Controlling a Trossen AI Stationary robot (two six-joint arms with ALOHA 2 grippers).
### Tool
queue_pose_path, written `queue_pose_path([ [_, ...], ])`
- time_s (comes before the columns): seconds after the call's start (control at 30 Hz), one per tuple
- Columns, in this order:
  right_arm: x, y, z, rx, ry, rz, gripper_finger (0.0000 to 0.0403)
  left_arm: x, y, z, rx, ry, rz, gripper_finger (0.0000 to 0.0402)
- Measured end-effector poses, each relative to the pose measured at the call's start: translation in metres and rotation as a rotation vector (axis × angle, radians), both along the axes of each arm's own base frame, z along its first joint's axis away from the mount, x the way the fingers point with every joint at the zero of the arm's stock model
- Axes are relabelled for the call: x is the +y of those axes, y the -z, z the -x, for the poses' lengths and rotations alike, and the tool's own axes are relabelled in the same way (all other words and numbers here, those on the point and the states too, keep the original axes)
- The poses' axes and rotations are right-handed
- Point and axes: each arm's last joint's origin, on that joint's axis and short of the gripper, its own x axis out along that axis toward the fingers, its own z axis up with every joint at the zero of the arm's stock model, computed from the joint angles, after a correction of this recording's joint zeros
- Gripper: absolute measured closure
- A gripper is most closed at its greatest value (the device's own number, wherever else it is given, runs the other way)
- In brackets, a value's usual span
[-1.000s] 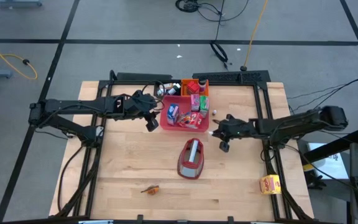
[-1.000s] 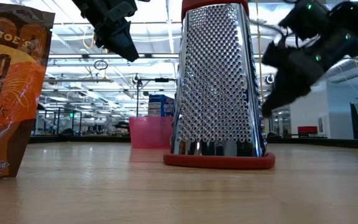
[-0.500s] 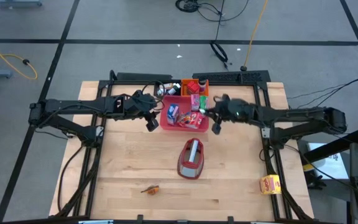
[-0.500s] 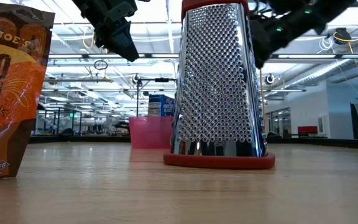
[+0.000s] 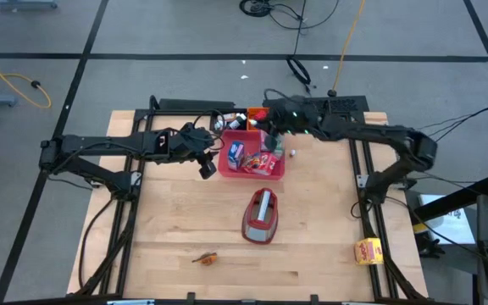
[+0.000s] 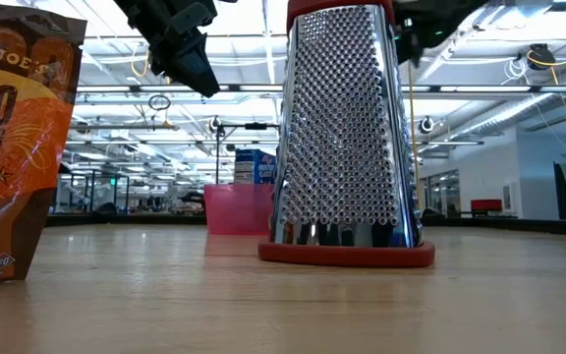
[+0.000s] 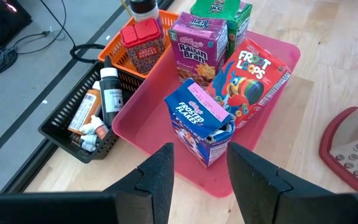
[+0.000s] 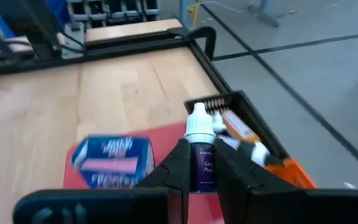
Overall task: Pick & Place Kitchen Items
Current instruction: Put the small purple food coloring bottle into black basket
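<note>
My right gripper (image 5: 271, 129) (image 8: 199, 160) hangs over the far right corner of the pinkish-red tray (image 5: 271, 173), shut on a tiny white-capped bottle (image 8: 199, 140). My left gripper (image 5: 207, 166) (image 7: 199, 177) waits open at the tray's left side, above the table. Standing in the tray are a blue carton (image 7: 199, 118), a red carton (image 7: 253, 78), a purple-pink carton (image 7: 197, 42) and a green carton (image 7: 225, 14). A yellow carton (image 5: 368, 251) lies near the table's near right corner. An orange-brown piece (image 5: 206, 257) lies near the near edge. My right gripper pinches the tiny bottle between its two fingers (image 8: 178, 163) on the purple-labelled body (image 8: 202, 167), below the white cap (image 8: 198, 119). The cap sticks out past the fingertips. The bottle is lifted clear, above the tray and the baskets.
A dark-red and grey grater (image 5: 261, 216) (image 6: 342, 128) stands just near of the tray. Behind the tray sit an orange basket (image 7: 129, 59) with a red carton and a black basket (image 7: 73, 134) with small bottles. A tiny white bottle (image 5: 293, 153) lies right of the tray.
My right gripper has swung from the table to the right of the grater toward the far edge and leftward. It has risen to the top of the low view and now stands over the tray's far right corner.
</note>
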Motion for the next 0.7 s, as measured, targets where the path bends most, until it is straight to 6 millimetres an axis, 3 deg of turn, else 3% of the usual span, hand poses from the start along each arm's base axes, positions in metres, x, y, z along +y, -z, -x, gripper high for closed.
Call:
queue_pose_path([
  [0.37, -0.05, 0.016, -0.064, 0.005, -0.051, -0.05, 0.0362, 0.0, 0.0, 0.0, 0.005, 0.007, -0.007, 0.0252],
  [0.7, -0.08, 0.04, -0.094, 0.018, -0.022, -0.061, 0.0362, 0.0, 0.0, 0.0, 0.002, 0.008, -0.01, 0.0252],
])
